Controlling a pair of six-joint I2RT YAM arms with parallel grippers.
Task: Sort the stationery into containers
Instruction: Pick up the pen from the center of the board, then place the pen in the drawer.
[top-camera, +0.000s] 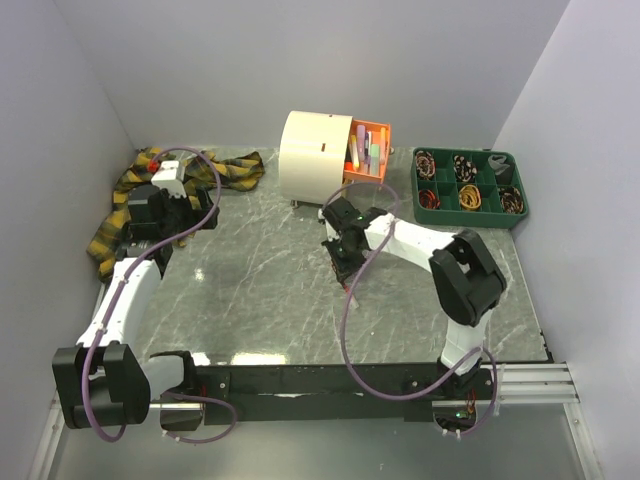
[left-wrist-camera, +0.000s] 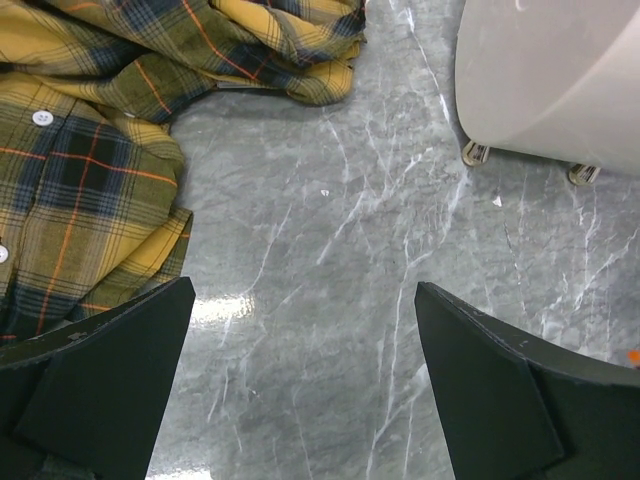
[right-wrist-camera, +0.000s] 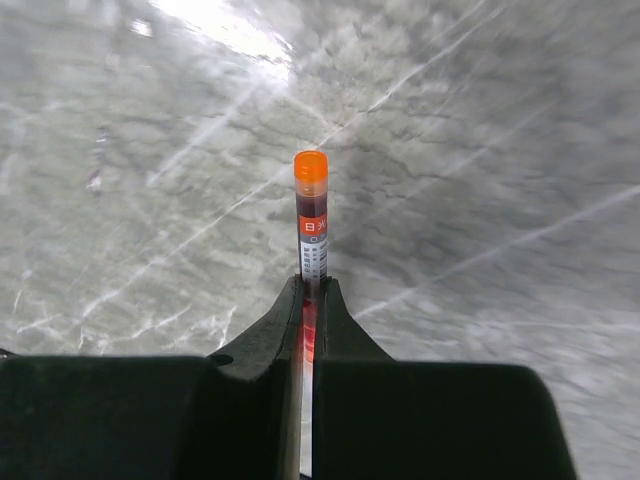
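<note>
My right gripper (right-wrist-camera: 311, 285) is shut on a thin labelled tube (right-wrist-camera: 311, 215) with an orange cap, which sticks out past the fingertips above the marble table. In the top view the right gripper (top-camera: 345, 265) is at mid table, in front of the cream cylindrical cabinet (top-camera: 315, 157). Its orange drawer (top-camera: 367, 150) is open and holds several highlighters and pens. The dark green tray (top-camera: 469, 187) sits at the back right. My left gripper (left-wrist-camera: 300, 380) is open and empty over bare marble, near the plaid cloth (left-wrist-camera: 120, 130); in the top view it (top-camera: 190, 215) is at the left.
The tray's compartments hold coiled bands and rings (top-camera: 470, 197). The plaid cloth (top-camera: 130, 200) lies bunched at the back left. The cabinet's base and small feet (left-wrist-camera: 475, 153) show at the upper right of the left wrist view. Walls close in the table on three sides.
</note>
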